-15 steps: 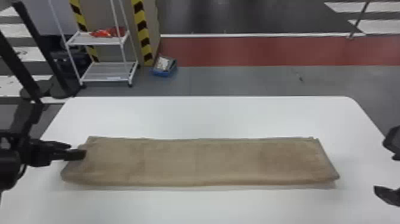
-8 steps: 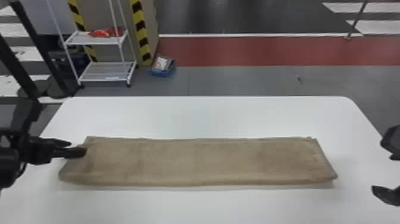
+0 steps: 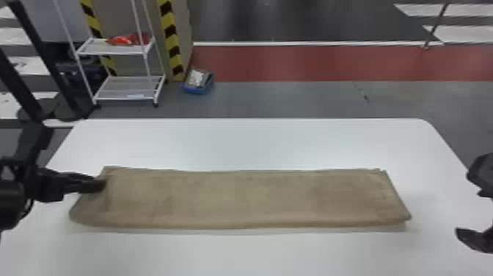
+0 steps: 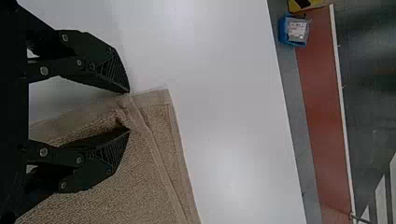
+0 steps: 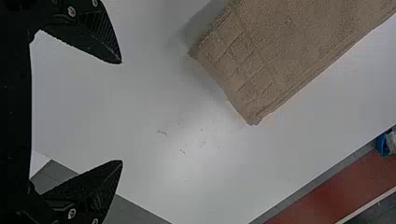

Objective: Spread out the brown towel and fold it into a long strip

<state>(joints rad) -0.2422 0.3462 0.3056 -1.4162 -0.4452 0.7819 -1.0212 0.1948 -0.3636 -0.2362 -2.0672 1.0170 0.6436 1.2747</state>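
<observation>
Across the room beyond the table, grey floor (image 3: 293, 102) gives way to a red band (image 3: 311, 62), a white line (image 3: 311, 44) and darker floor past it, with white stripes (image 3: 466, 35) at either side. Nearer is the table (image 3: 256, 143), white and round-cornered, a few small marks on its top.

Past its far edge, toward the left, stands a pale column (image 3: 124, 18) with yellow-and-black edging, and before it a white rack (image 3: 126, 88) with two shelves in sight.

On the table the towel (image 3: 238, 198) lies in a long strip from side to side, fairly flat — its layers show at the left end, where a hemmed edge sits slightly askew.

The left gripper (image 3: 98, 184) is at that end, its fingers parted, a raised ridge of cloth between the tips. The right gripper (image 3: 469, 203) is off the towel's right end, spread wide and holding nothing.

Smallest are a blue bin (image 3: 198, 86) on the floor at the column's foot — pale stuff inside — and something red (image 3: 124, 39) on the upper shelf.
</observation>
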